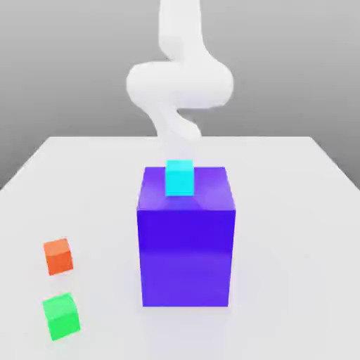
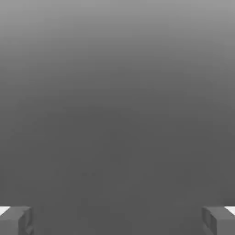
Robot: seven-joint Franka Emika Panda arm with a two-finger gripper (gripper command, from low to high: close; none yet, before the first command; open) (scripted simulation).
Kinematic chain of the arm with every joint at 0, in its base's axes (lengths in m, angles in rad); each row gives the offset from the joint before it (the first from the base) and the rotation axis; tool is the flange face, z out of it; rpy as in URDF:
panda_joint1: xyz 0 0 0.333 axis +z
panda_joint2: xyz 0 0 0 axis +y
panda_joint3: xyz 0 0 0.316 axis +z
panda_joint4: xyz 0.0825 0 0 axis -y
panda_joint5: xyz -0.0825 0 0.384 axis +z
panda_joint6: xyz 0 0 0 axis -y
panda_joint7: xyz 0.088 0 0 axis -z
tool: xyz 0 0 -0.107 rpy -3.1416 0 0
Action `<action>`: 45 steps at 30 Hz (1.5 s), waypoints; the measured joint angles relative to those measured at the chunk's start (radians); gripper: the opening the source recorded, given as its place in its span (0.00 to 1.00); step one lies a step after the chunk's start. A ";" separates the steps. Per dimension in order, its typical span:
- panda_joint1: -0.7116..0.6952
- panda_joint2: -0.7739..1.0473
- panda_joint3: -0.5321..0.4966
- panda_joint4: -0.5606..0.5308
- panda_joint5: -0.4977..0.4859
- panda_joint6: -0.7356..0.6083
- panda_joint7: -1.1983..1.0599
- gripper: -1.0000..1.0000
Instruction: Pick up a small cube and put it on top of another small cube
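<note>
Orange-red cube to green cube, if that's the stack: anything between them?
Nothing visible: only bare tabletop separates the orange-red cube from the green cube; the big blue block stands aside.

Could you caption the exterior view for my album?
Cyan cube atop a big blue block, orange and green cubes nearby.
</note>
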 joint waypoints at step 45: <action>-0.418 1.372 -0.132 0.315 0.174 0.303 0.453 0.00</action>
